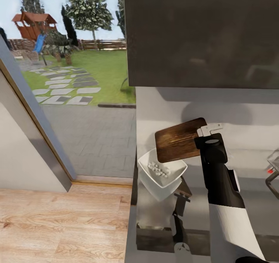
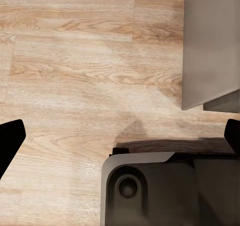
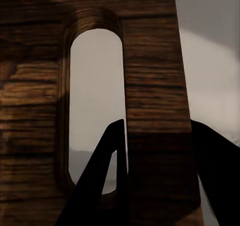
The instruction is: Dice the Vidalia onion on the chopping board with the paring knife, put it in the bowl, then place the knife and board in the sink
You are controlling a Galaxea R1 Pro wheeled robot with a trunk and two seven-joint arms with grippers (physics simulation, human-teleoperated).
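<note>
Chopping board (image 1: 179, 139): dark-brown wood, held raised and tilted above the countertop (image 1: 255, 195) in the head view, its lower edge over the far rim of the bowl (image 1: 161, 171). Right gripper (image 1: 204, 132): pinched on the board at its handle end; in the right wrist view one finger (image 3: 102, 178) is seen passing through the handle hole while the other lies against the outer edge of the board (image 3: 155, 111), so the strip of wood beside the hole is clamped between them. Bowl: white, squarish, set near the countertop's left end, with small pale pieces, judged to be the diced onion, gathered inside. Sink (image 1: 273, 166): only a corner with a red knob is seen at the right edge of the head view, well apart from the board. Left gripper (image 2: 120, 136): spread wide, nothing between its fingers, with wooden floor (image 2: 75, 71) and the robot's dark base beneath it in the left wrist view. Paring knife: not identified with certainty. Step in hand, as judged: the board is to be carried rightward to the sink. For a good result, the pinch should be kept firm, the board lifted clear of the bowl before any sideways travel, swung slowly so that it does not pivot in the grip, and lowered into the basin before release.
</note>
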